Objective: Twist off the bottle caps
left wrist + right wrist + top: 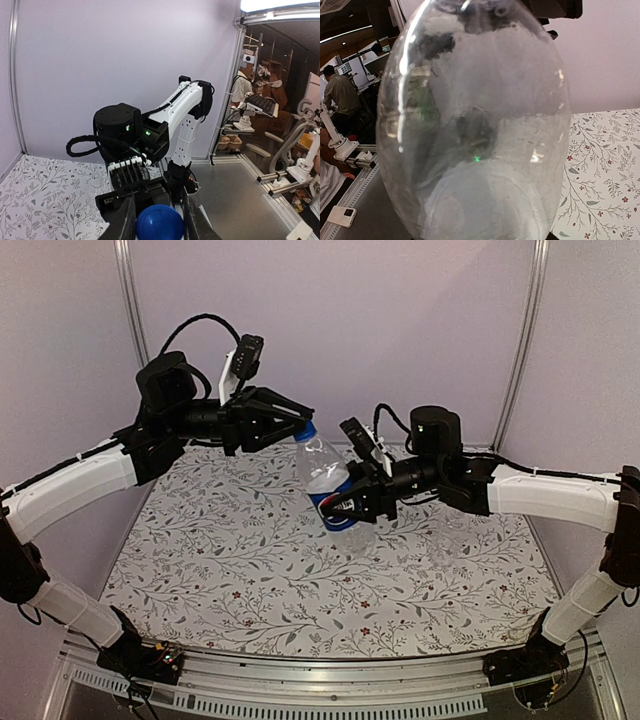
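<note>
Gripping Pepsi bottle (pixel 322 466) w/ right jaws; left jaws pinch blue cap (pixel 160 223).

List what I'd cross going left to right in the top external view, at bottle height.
Left arm's white link → left hand → Pepsi bottle → right arm's black wrist motor → right arm's white link. The blue cap and the right hand overlap their neighbours, so both are omitted.
</note>
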### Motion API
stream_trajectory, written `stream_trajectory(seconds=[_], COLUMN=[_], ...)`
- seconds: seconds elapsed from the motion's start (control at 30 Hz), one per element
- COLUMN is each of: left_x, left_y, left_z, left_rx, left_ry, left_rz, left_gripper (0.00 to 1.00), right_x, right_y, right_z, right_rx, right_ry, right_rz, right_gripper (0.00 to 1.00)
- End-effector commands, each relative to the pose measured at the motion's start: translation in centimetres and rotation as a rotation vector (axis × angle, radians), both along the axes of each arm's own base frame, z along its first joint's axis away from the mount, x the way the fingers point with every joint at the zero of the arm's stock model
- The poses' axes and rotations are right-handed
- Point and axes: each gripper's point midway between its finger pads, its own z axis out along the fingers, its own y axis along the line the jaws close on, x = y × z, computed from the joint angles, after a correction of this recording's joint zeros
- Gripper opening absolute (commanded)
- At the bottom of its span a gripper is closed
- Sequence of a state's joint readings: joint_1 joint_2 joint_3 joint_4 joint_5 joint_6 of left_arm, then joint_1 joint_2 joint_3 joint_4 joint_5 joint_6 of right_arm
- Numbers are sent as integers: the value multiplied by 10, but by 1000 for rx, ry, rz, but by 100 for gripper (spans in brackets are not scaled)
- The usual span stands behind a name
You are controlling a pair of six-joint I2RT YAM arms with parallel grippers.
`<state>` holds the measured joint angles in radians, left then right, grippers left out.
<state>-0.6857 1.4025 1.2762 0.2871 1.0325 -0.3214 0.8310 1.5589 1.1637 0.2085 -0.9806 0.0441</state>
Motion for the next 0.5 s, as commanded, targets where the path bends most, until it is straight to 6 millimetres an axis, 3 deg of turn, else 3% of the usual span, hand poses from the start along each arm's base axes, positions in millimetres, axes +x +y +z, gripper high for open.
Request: stream_trajectory(seconds=[0.0, 0.1, 0.3, 0.47], left_x=[4, 12, 26, 50], left_y=[-5, -5, -9, -10], left_z=[-16, -19, -25, -33], left_rx=[46, 62, 84, 111], left_ry=[27, 39, 102, 195], left_rz=[22, 93, 225, 448], left_gripper=[10, 0, 0, 0], right_x=[19, 34, 60, 87], right_y=[1, -2, -7, -14], right_z=[4, 4, 9, 6], right_rx=[-13, -26, -50, -83], right_ry=[-1, -7, -35, -77], right_rz=[-117, -199, -339, -498], right_gripper=[40, 39, 38, 36])
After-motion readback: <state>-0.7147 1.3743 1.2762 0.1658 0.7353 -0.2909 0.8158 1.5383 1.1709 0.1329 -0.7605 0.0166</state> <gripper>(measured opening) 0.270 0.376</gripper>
